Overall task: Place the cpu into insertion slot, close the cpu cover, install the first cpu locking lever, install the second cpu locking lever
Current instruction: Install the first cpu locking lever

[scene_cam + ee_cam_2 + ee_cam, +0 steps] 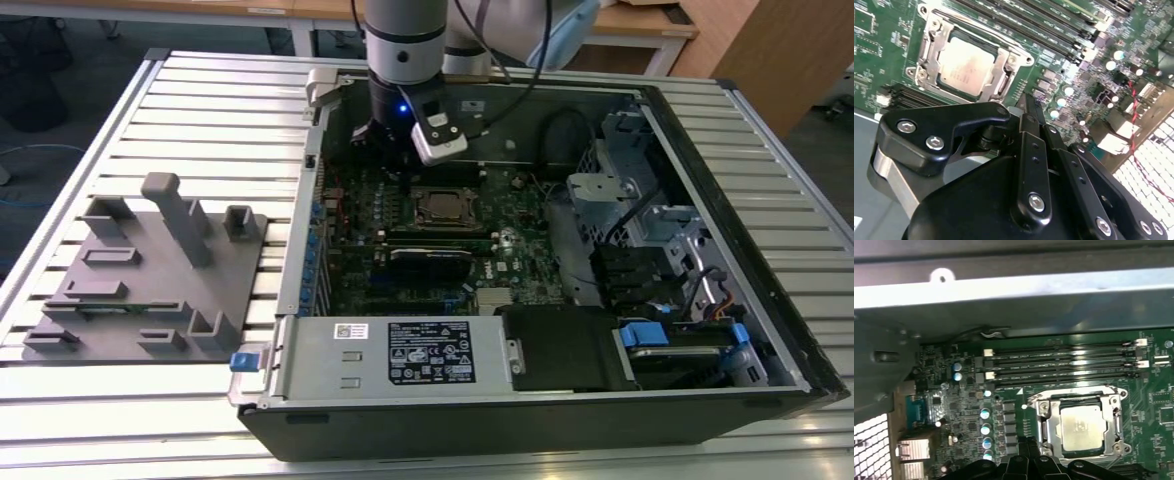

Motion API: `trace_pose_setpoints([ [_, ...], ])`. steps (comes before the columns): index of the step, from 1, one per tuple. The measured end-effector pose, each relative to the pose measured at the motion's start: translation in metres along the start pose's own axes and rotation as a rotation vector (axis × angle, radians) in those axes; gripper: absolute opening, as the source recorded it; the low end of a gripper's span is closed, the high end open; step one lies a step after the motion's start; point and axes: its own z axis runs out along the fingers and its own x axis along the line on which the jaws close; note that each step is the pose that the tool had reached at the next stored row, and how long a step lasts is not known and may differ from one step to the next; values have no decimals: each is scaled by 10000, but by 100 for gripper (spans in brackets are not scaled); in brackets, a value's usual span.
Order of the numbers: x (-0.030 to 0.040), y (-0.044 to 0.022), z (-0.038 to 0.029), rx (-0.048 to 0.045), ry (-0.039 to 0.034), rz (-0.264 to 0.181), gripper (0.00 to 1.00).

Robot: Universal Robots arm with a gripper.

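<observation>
We list the cpu [447, 208] seated in the insertion slot [929, 55] under the closed cpu cover [1004, 67], at 5 o'clock of the end effector [1026, 102] in the exterior view, jaws together and empty; locking is the step in hand, we judge, needing fine tip placement.

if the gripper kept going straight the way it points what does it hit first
Probably the green motherboard just beside the cpu cover, not the cpu itself; depth is unclear.

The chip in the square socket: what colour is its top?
The chip has a pale silver-grey top, seen best in the second wrist view.
</observation>
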Motion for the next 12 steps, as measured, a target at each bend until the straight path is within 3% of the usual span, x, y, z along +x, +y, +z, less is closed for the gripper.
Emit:
trace_pose_setpoints([
  [3,36,-3,-1,-1,-1,0,10],
  [12,40,-4,-15,-1,1,0,10],
])
